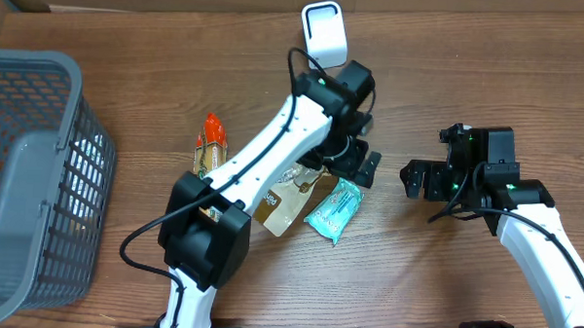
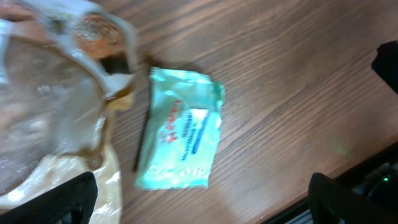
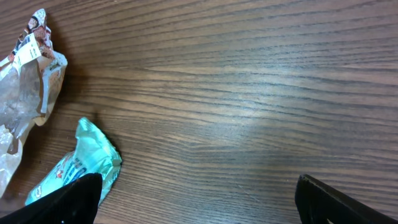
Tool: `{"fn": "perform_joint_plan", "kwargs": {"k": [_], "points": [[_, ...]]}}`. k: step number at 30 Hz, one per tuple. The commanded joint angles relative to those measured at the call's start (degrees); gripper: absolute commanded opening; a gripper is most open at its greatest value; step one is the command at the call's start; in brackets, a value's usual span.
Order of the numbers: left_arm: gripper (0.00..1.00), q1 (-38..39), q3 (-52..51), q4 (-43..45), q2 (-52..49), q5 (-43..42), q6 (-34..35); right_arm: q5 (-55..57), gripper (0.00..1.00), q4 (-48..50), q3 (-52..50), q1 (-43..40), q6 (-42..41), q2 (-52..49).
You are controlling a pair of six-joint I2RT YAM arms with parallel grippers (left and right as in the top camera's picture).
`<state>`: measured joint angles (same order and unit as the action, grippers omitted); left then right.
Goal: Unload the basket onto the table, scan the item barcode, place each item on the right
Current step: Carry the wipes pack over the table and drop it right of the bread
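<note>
A teal packet (image 1: pixel 333 210) lies flat on the wooden table, also seen in the left wrist view (image 2: pixel 180 137) and at the lower left of the right wrist view (image 3: pixel 84 163). My left gripper (image 1: pixel 358 170) hovers just above and behind it, open, with nothing between its fingers (image 2: pixel 202 208). The white scanner (image 1: pixel 323 33) stands at the far edge of the table, beyond the left arm. To the right of the packet, my right gripper (image 1: pixel 416 178) is open and empty over bare wood (image 3: pixel 199 205).
A tan and clear pouch (image 1: pixel 283 205) lies just left of the teal packet, not touching it. An orange snack bag (image 1: pixel 210 142) lies further left. A grey mesh basket (image 1: pixel 38 175) fills the left end of the table.
</note>
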<state>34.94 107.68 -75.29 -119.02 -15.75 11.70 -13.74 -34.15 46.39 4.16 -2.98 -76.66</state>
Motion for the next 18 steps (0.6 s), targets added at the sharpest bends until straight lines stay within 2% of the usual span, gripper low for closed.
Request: {"fn": "perform_joint_plan", "kwargs": {"k": [1, 6, 10, 18], "points": [[0.99, -2.6, 8.2, -2.8, 1.0, 3.6, 0.0, -0.5, 1.0, 0.2, 1.1, 0.3, 0.0, 0.1], [1.0, -7.7, 25.3, -13.9, 1.9, 11.8, -2.5, -0.5, 1.0, 0.2, 1.1, 0.3, 0.0, 0.1], [0.99, -15.1, 39.3, -21.5, 2.3, 14.3, -2.9, -0.5, 1.0, 0.2, 1.1, 0.3, 0.0, 0.1], [1.0, -36.5, 42.6, -21.5, 9.1, 10.7, -2.9, -0.5, 1.0, 0.2, 1.1, 0.3, 0.0, 0.1]]}}
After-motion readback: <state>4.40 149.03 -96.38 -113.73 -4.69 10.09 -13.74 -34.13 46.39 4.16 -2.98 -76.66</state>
